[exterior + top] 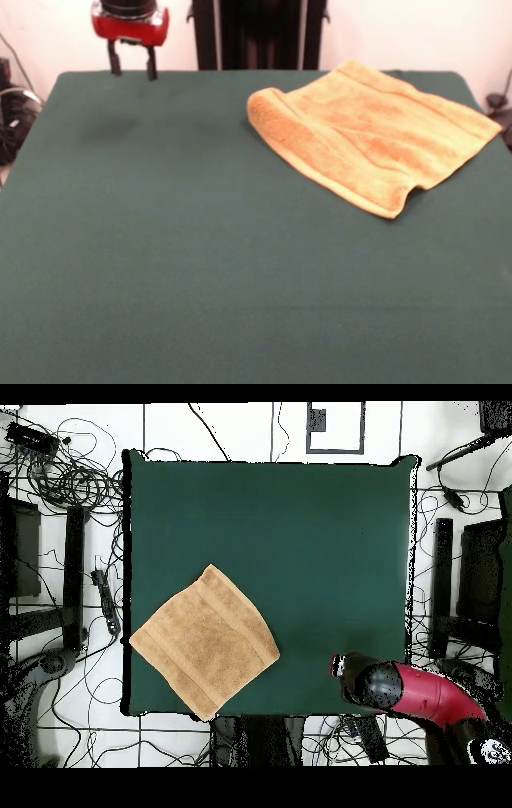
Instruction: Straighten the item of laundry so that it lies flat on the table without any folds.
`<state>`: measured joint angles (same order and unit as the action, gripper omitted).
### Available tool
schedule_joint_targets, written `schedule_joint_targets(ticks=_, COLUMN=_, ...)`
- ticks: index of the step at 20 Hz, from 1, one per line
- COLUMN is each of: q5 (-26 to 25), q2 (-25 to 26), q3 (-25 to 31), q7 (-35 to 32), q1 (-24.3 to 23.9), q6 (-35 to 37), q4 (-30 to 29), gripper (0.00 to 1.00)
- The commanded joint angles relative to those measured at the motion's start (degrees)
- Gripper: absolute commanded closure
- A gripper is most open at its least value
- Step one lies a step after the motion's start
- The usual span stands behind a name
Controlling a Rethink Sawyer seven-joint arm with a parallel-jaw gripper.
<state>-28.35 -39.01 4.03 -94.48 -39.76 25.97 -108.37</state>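
Fingers (150, 62) are hanging apart and empty, the gripper (133, 61) hovering well away from the towel (370, 130), which is lying folded at the table's (200, 264) corner

Arm drawn back — gripper empty
Gripper (133, 64) hangs upright, its two dark fingers (115, 59) parted, holding nothing

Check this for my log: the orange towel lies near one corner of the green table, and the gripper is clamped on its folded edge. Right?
Not quite. The gripper is not on the orange towel; the front view shows it hanging open and empty over the other far corner of the green table, well apart from the towel. The towel does lie near one corner, one edge folded over.
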Motion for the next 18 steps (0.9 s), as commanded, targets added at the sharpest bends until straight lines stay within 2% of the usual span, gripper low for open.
schedule_joint_targets(ticks=1, q5=3.1, q2=2.81, q3=9.19, q7=4.1, q1=-1.0, q6=7.13, q4=6.68, gripper=0.0)
schedule_joint_targets(ticks=12, q5=2.69, q2=2.54, q3=9.87, q7=1.05, q1=-0.9, q6=7.79, q4=6.16, gripper=0.0)
schedule_joint_targets(ticks=18, q5=3.81, q2=1.55, q3=9.44, q7=-2.43, q1=0.62, q6=6.41, q4=1.57, gripper=0.0)
